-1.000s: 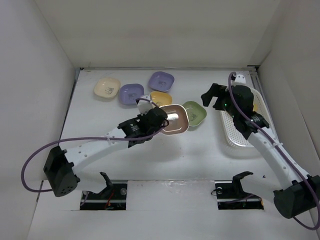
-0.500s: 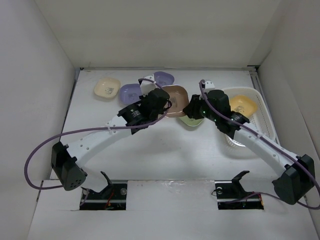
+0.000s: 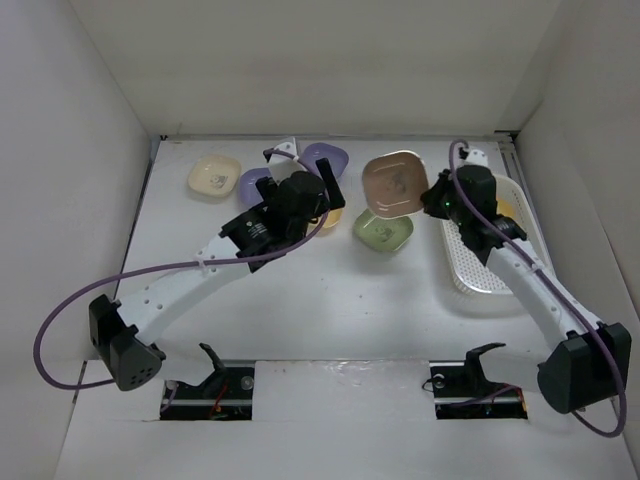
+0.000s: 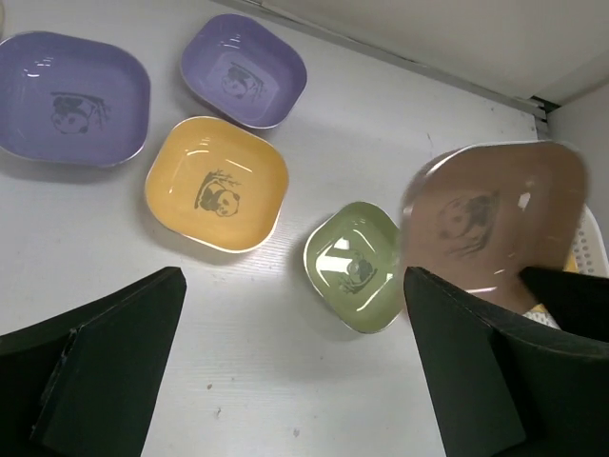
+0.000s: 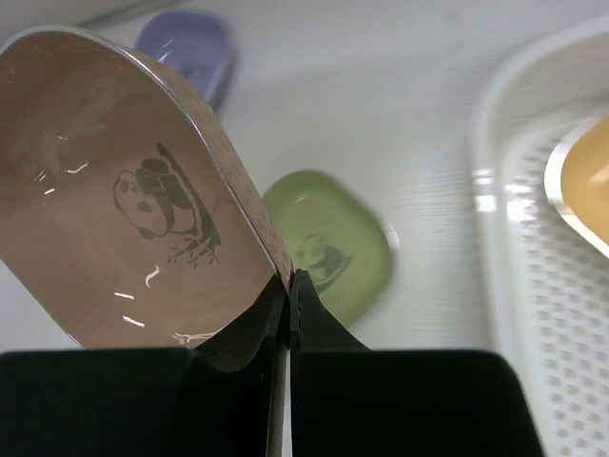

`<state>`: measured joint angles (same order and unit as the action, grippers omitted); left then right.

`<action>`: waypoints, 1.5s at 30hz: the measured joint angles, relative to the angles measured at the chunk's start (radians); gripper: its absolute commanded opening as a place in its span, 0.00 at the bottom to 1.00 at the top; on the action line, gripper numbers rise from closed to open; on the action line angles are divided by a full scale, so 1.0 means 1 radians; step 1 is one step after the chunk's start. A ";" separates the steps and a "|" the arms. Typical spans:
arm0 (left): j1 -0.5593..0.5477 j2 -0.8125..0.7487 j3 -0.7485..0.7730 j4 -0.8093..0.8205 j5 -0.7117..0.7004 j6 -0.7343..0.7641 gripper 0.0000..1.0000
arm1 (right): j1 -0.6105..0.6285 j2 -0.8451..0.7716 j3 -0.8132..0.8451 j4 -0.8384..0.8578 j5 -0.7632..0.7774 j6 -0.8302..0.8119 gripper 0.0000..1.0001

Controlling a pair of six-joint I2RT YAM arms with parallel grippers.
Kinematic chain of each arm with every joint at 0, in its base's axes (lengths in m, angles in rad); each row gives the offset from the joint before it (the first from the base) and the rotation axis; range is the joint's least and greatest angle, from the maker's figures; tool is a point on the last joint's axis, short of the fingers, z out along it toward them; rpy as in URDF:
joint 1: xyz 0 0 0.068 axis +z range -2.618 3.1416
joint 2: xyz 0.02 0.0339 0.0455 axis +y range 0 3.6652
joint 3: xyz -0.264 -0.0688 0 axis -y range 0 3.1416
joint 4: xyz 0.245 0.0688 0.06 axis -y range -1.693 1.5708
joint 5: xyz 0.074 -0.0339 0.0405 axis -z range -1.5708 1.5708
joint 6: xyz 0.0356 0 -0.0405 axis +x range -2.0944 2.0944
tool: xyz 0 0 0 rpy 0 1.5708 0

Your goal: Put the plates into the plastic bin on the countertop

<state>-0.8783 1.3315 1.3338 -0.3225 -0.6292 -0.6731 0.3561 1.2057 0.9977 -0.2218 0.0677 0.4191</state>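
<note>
My right gripper (image 5: 288,286) is shut on the rim of a brown plate (image 5: 124,209) and holds it tilted in the air. From above, that brown plate (image 3: 395,185) hangs over the countertop (image 3: 330,300), left of the plastic bin (image 3: 478,275). A yellow-orange plate (image 5: 585,181) lies in the bin. Below the held plate rests a green plate (image 3: 383,231). My left gripper (image 4: 295,381) is open and empty above a yellow-orange plate (image 4: 216,183). Two purple plates (image 4: 71,97) (image 4: 244,69) and a cream plate (image 3: 214,176) lie at the back left.
White walls close in the countertop on the left, back and right. The plastic bin lies lengthwise along the right wall (image 3: 580,150). Both arm bases sit at the near edge.
The brown plate passed from my left gripper to my right. The left opened and drew back left; the right shut on the rim and carried the plate toward the bin.
</note>
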 measured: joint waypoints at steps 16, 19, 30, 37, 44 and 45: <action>0.089 0.119 -0.065 0.033 0.115 0.004 0.99 | -0.664 0.122 0.014 -0.034 0.037 0.083 0.00; 0.089 0.127 -0.076 0.048 0.140 0.004 0.99 | -0.669 0.117 -0.059 -0.009 0.037 0.162 0.00; 0.089 0.127 -0.142 0.079 0.204 0.003 0.99 | -0.677 0.207 -0.129 0.017 0.101 0.359 0.00; 0.089 0.127 -0.158 0.091 0.212 0.003 0.99 | -0.677 0.251 -0.120 0.026 0.100 0.380 0.56; 0.089 0.127 -0.161 0.095 0.212 0.003 0.99 | -0.645 0.172 -0.115 0.027 0.113 0.366 0.86; 0.089 0.127 -0.161 0.096 0.212 0.003 0.99 | -0.628 0.138 -0.115 0.027 0.121 0.360 0.88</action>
<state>-0.7898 1.4586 1.1725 -0.2268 -0.4171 -0.6701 -0.2714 1.3441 0.8829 -0.1944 0.1883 0.7788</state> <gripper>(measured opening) 0.993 0.848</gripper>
